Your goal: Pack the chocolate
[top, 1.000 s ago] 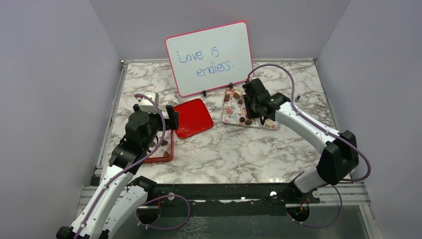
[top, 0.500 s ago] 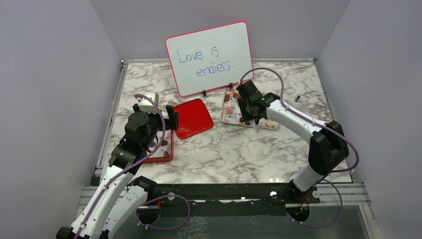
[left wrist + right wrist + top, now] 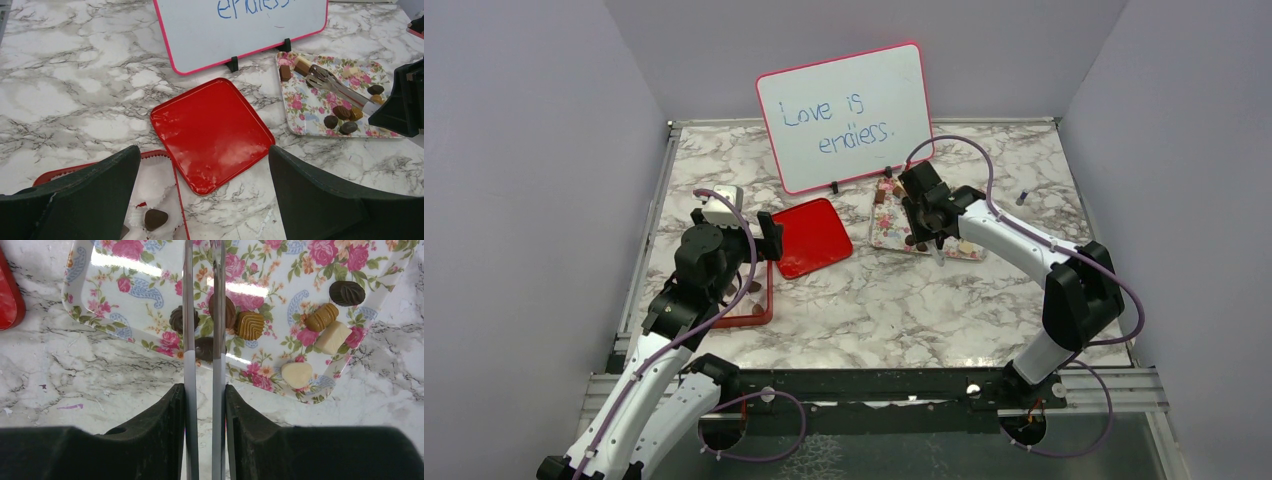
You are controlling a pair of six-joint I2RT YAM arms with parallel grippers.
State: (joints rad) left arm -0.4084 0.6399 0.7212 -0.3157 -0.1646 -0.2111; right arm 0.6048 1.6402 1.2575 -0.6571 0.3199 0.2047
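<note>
While the right end effector [image 3: 202,390] clamps metal tongs [image 3: 189,315] above the chocolate [image 3: 250,325] — one barrel-shaped piece [image 3: 321,316] lies diagonally on the floral tray [image 3: 280,270] — the left end effector [image 3: 205,170] gapes, released.

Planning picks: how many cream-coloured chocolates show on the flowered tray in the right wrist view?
2: a blocky piece and a round piece, side by side close to the tray's rim. Others may lie outside the frame.
</note>
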